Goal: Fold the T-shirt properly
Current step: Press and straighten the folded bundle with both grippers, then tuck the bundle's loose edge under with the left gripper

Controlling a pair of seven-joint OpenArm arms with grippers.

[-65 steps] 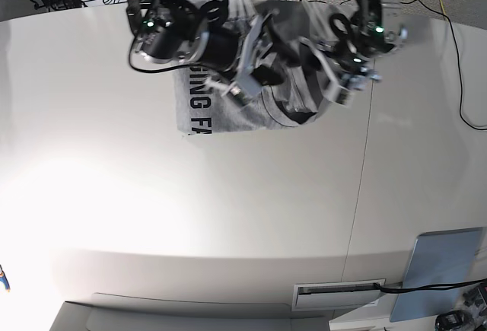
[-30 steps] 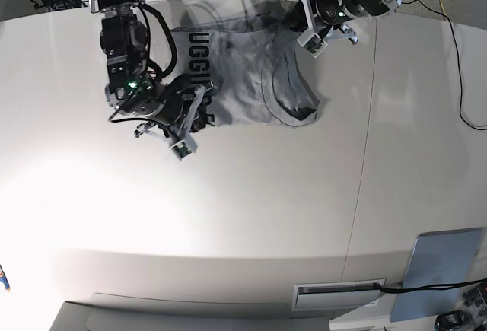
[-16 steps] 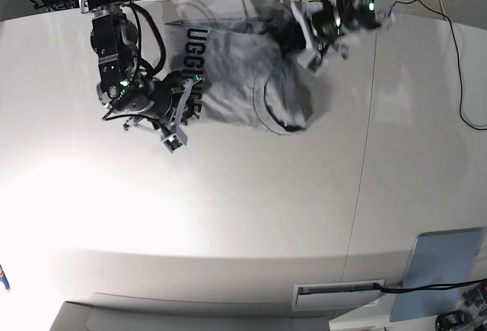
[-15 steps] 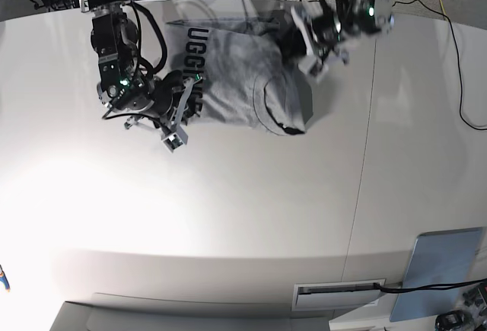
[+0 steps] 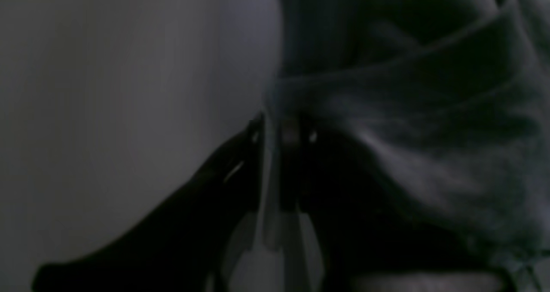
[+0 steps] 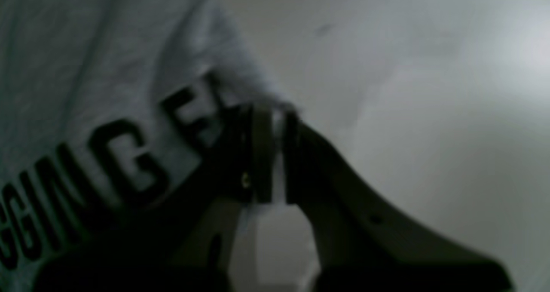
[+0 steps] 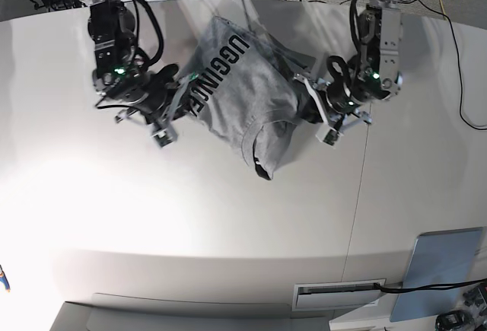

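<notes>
Stretching between both arms, the T-shirt point(image 7: 243, 91) is held above the table point(image 7: 228, 217); an edge is pinched in the nearly closed left claw point(image 5: 281, 130) and right claw point(image 6: 270, 120), probably for spreading before folding

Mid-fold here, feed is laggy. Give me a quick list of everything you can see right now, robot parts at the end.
T-shirt: one, heather grey with black block lettering, bunched and stretched between the two grippers over the far middle of the table.
Table: one, white, fills most of the base view.
Flat panel: one, grey-blue, at the table's near right corner in the base view.
Cables: several, black and one yellow, on the floor beyond the far edge and right side.
Right gripper: one, dark, shut on the T-shirt's lettered edge.
Left gripper: one, dark, shut on the T-shirt's plain edge, opposite side.
</notes>
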